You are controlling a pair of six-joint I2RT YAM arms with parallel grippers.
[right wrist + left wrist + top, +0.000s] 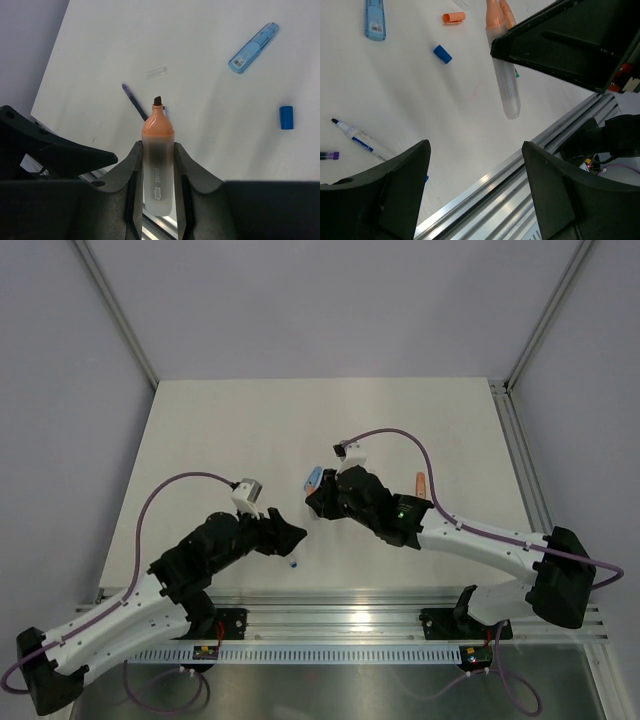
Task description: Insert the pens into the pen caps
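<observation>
My right gripper [158,147] is shut on the clear-barrelled orange pen [158,165], tip pointing away, held above the table. That pen also shows in the left wrist view [504,85], hanging from the right gripper. My left gripper [475,165] is open and empty, near the table's front rail, just left of the right gripper [315,502]. On the table lie a blue cap [442,54], an orange cap [453,17], a clear cap [156,73], a light blue highlighter [375,20], a white pen with a dark tip [357,137] and a thin dark pen [135,101].
The aluminium rail [520,165] runs along the table's near edge, on the near side of my left gripper [290,535]. Grey walls enclose the table on the left, back and right. The light blue highlighter [313,478] lies just beyond the right gripper; the orange cap [421,483] lies to its right.
</observation>
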